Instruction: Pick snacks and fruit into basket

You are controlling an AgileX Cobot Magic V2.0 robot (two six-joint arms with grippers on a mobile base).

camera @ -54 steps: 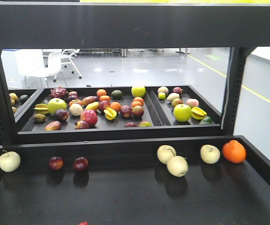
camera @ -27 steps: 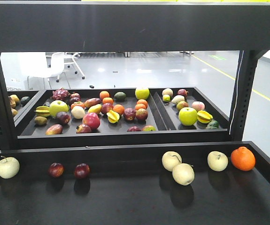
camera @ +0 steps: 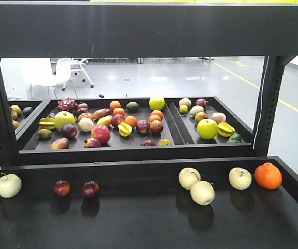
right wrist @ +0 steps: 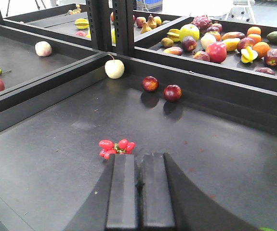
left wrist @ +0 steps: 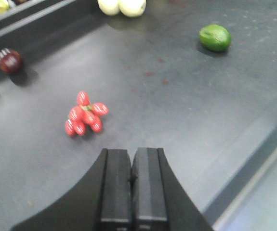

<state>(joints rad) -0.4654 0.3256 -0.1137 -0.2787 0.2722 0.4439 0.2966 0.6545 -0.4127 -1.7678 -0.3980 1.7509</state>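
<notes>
Poised low over matte black shelf tray (left wrist: 186,144): left gripper (left wrist: 131,185), right gripper (right wrist: 138,192), both pinched together, empty. Just ahead of each, cluster of glossy red ovals (left wrist: 85,114); farther off, round green fruit (left wrist: 215,37).

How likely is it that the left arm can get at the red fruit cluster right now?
Probably yes. The red fruit cluster lies on bare black shelf just ahead of the left gripper, with nothing between them. The jaws are shut, so they would need opening first.
</notes>
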